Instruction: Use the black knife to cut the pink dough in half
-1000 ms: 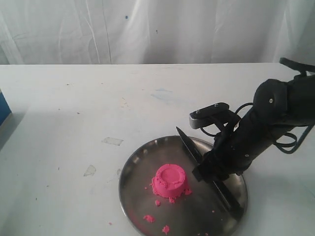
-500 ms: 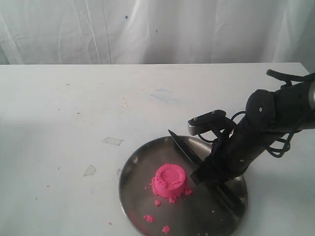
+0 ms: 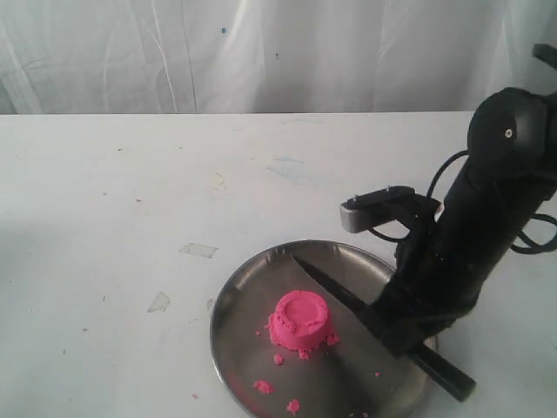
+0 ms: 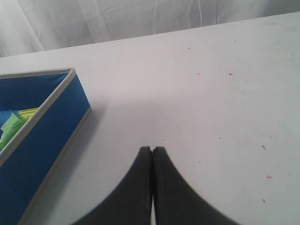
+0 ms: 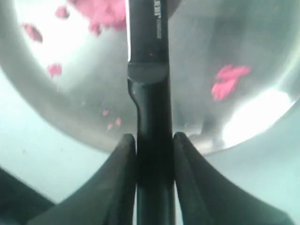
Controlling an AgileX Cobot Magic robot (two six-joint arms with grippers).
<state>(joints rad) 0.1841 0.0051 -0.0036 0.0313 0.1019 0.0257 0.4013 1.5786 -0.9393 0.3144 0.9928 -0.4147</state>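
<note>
The pink dough (image 3: 301,320), a cup-moulded mound, stands near the middle of the steel plate (image 3: 239,296). My right gripper (image 3: 402,329) is shut on the handle of the black knife (image 3: 344,297), and the blade slants over the plate with its tip at the far side, just right of the dough. In the right wrist view the fingers (image 5: 124,150) clamp the black knife (image 5: 149,93), with the pink dough (image 5: 105,11) blurred beyond the blade. My left gripper (image 4: 152,149) is shut and empty over bare table; it does not show in the exterior view.
Small pink crumbs (image 3: 262,387) lie on the plate's near side. A blue box (image 4: 42,136) with green and yellow items stands beside my left gripper. White curtains hang behind the table. Bits of tape (image 3: 199,250) lie on the table left of the plate.
My right arm has risen and drawn back to the right, swinging the knife so its handle now juts past the plate's near right rim. The dough has not moved.
</note>
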